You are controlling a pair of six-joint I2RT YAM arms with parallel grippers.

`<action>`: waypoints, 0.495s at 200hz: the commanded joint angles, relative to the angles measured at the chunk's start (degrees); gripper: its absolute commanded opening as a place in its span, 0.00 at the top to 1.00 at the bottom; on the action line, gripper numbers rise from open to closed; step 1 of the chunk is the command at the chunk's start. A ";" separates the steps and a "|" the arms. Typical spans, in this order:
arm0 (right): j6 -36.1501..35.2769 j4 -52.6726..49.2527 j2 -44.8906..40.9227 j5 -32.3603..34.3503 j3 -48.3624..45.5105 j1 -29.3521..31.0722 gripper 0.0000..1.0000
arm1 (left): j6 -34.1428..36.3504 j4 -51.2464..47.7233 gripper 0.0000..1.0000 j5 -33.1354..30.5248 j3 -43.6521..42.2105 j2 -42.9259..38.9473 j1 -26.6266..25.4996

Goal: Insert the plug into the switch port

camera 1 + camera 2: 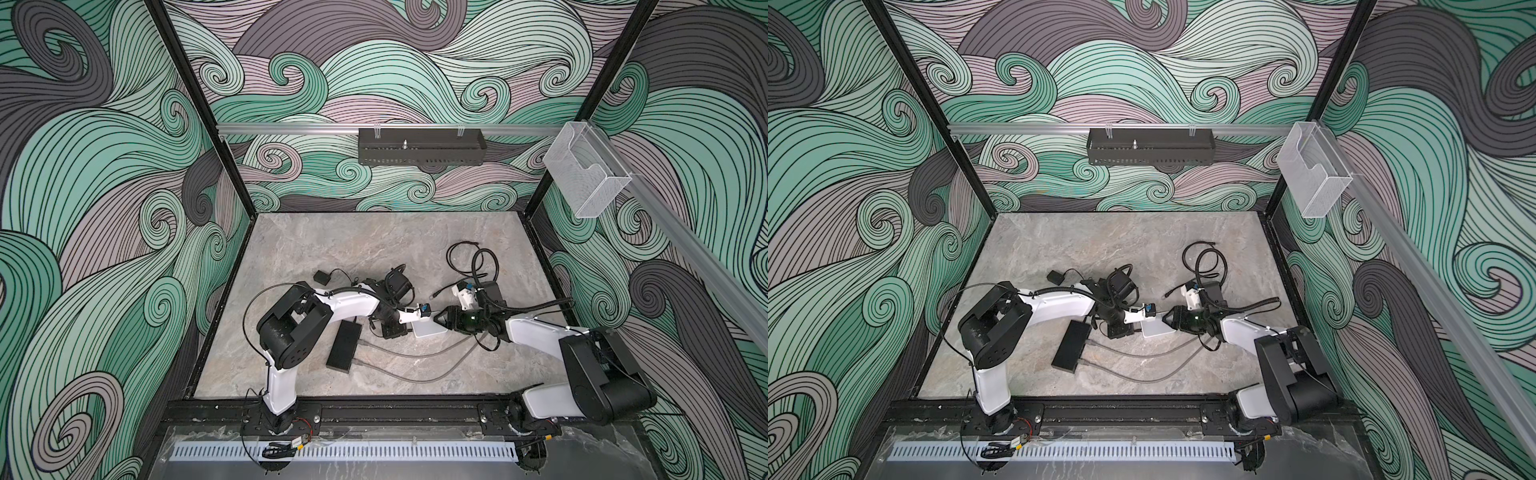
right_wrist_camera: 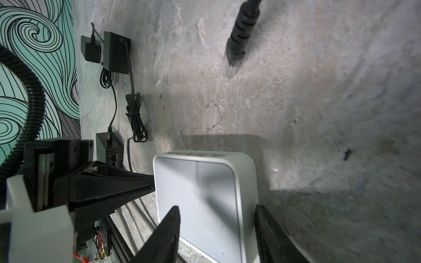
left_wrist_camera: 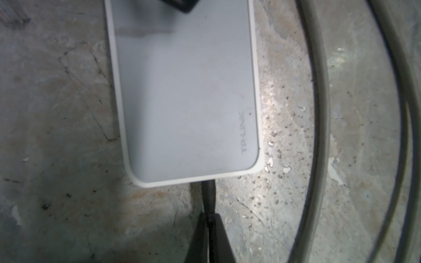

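The white switch (image 1: 428,330) (image 1: 1156,330) lies flat in the middle of the table. In the left wrist view my left gripper (image 3: 210,216) is shut on a thin black plug (image 3: 207,193), whose tip meets the short edge of the switch (image 3: 182,91); the port itself is hidden. My right gripper (image 2: 216,208) (image 1: 437,319) reaches in from the right with its jaws apart. One finger (image 2: 173,218) hangs over the top face of the switch (image 2: 200,182), and the other (image 2: 259,216) stands against its side wall.
A flat black box (image 1: 344,347) with two grey cables (image 1: 415,353) lies near the front left. A black adapter (image 1: 322,276) and a coil of black cable (image 1: 473,262) sit behind. A loose ribbed cable end (image 2: 238,45) lies beyond the switch.
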 commanded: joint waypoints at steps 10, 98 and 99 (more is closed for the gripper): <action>0.97 1.34 -0.33 -2.99 -0.90 1.03 0.52 | -2.51 0.21 1.00 1.67 2.65 1.67 -0.21; 1.09 1.37 0.07 -2.03 0.53 6.08 0.53 | -2.63 -1.19 1.00 4.01 7.65 3.03 -0.74; 1.13 1.34 0.08 -2.02 0.53 6.09 0.53 | -2.63 -1.24 1.00 4.01 7.70 3.05 -0.79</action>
